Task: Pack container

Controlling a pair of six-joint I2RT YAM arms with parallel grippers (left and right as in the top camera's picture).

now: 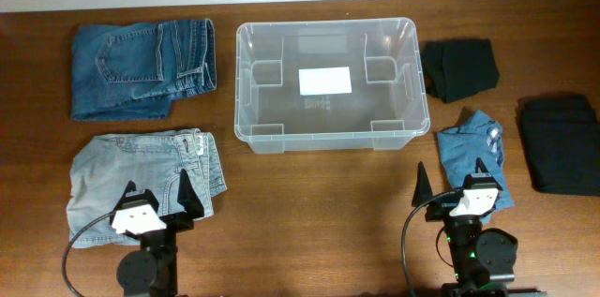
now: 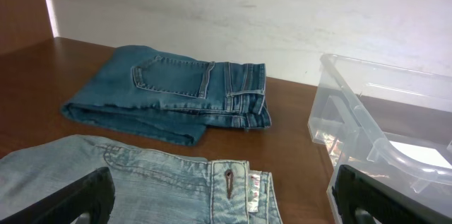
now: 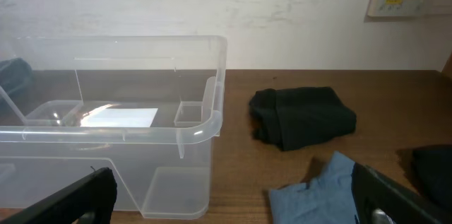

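Container (image 1: 328, 138) stands empty on the table (image 1: 328, 222). Left end effector (image 1: 157, 185) and right end effector (image 1: 451, 173) are both spread, holding nothing. Light jeans (image 1: 141, 170) lie front-left of the container, under the left end effector. Recommendation: pinch all folded layers together; lift clear over the rim.

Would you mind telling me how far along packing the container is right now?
Nothing looks done: the container holds only its white label. Nothing is in hand: the left claw and the right claw are both open and empty. Left to pack, all on the table: dark jeans, light jeans, small black garment, blue garment, large black garment.
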